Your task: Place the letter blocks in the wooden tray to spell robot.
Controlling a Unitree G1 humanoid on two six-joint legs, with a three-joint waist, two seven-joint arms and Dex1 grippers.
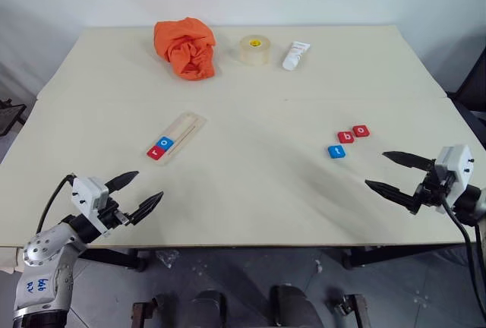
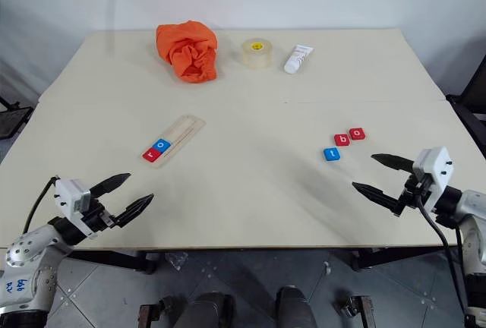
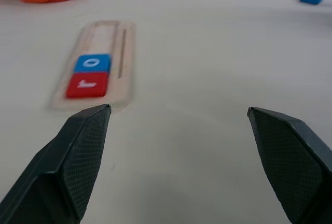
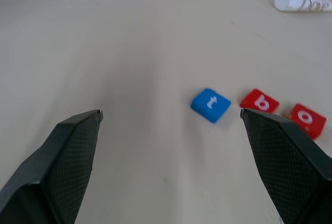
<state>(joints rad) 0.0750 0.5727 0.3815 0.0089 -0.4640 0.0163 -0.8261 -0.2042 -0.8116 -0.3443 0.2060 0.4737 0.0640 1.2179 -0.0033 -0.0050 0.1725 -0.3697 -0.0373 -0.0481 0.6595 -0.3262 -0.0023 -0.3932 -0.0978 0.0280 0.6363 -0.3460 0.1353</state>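
The wooden tray (image 1: 184,128) lies slanted on the left half of the table. At its near end it holds a red "r" block (image 1: 156,152) with a blue "o" block (image 1: 165,143) right behind it; the rest of the groove (image 3: 106,35) is bare. On the right, three loose blocks lie in a short diagonal row: blue "t" (image 1: 336,151), red "b" (image 1: 345,137), red "o" (image 1: 361,130). My left gripper (image 1: 149,185) hovers open near the front edge, just short of the tray. My right gripper (image 1: 376,169) is open and holds nothing, near the front right, a little short of the blue "t" (image 4: 210,103).
Along the far side of the table sit a crumpled orange cloth (image 1: 186,45), a roll of tape (image 1: 254,49) and a white tube (image 1: 295,55). A seam crosses the tabletop (image 1: 266,184) behind the tray.
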